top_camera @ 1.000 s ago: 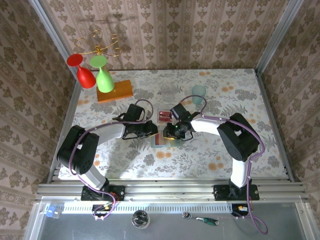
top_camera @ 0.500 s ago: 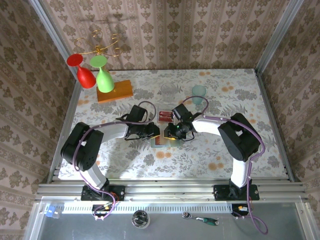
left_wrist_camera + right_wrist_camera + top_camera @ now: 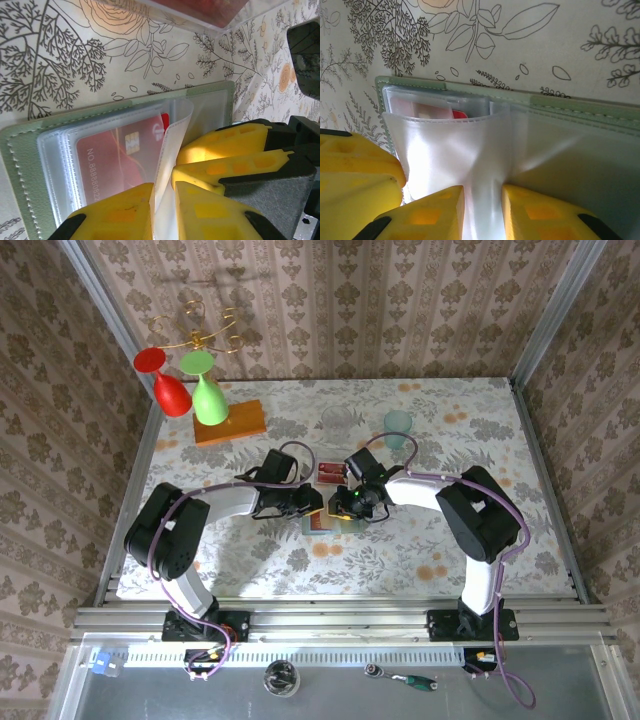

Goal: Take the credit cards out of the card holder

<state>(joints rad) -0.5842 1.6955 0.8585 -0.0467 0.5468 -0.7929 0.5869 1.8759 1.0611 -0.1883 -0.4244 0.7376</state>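
The left gripper (image 3: 162,196) has its yellow fingers (image 3: 116,212) drawn close together, part open around a clear plastic sleeve (image 3: 172,131) of the card holder (image 3: 24,150), not yet nipping it. The right gripper (image 3: 482,197) does the same from the opposite side: its jaws stand narrow, part open over the sleeve, pinching nothing. The two grippers meet tip to tip over the holder, almost touching, and each one's fingers show at the edge of the other's wrist view.

The card holder lies open and flat on the table (image 3: 480,420), near its middle, directly under both grippers. A red card (image 3: 112,161) with a chip sits inside the sleeves, still in its slot.

The left arm (image 3: 225,502) bends at the elbow near the table's left edge and its forearm runs low and rightward to the holder. The right arm (image 3: 430,485) mirrors it, with the elbow out to the right and the forearm reaching leftward.

A stack of red cards (image 3: 330,473) lies on the table just beyond the grippers. Farther back stand a teal cup (image 3: 398,424) and an orange block (image 3: 230,423).
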